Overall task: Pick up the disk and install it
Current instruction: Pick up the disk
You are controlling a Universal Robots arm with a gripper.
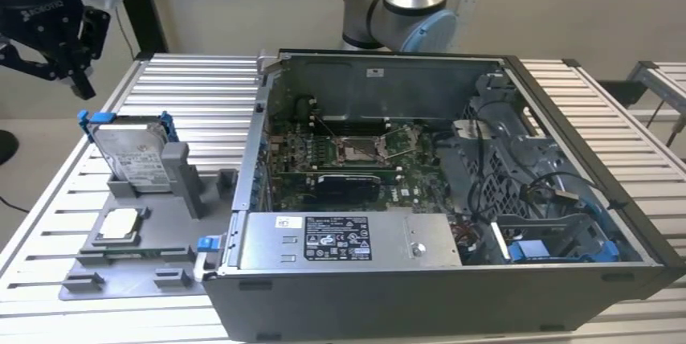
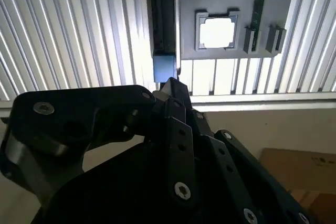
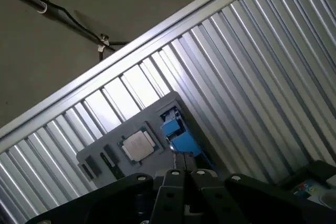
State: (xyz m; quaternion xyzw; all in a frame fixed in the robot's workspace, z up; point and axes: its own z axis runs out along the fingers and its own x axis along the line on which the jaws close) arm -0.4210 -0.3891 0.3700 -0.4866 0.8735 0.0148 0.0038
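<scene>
Gripper (image 1: pixel 51 71) apart from disk (image 1: pixel 134 155) (upright in holder (image 1: pixel 183 174)) — closed; disk could be tipped by off-centre grasp.

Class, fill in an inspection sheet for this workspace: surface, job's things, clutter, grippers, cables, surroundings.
Surface: slatted metal table.
Job's things: disk upright in a grey tray, untouched; open computer case beside the tray.
Clutter: chip lying in the tray.
Grippers: gripper above the table's edge, apart from the disk.
Cables: black cables inside the case.
Surroundings: arm base behind the case; pale wall.
</scene>
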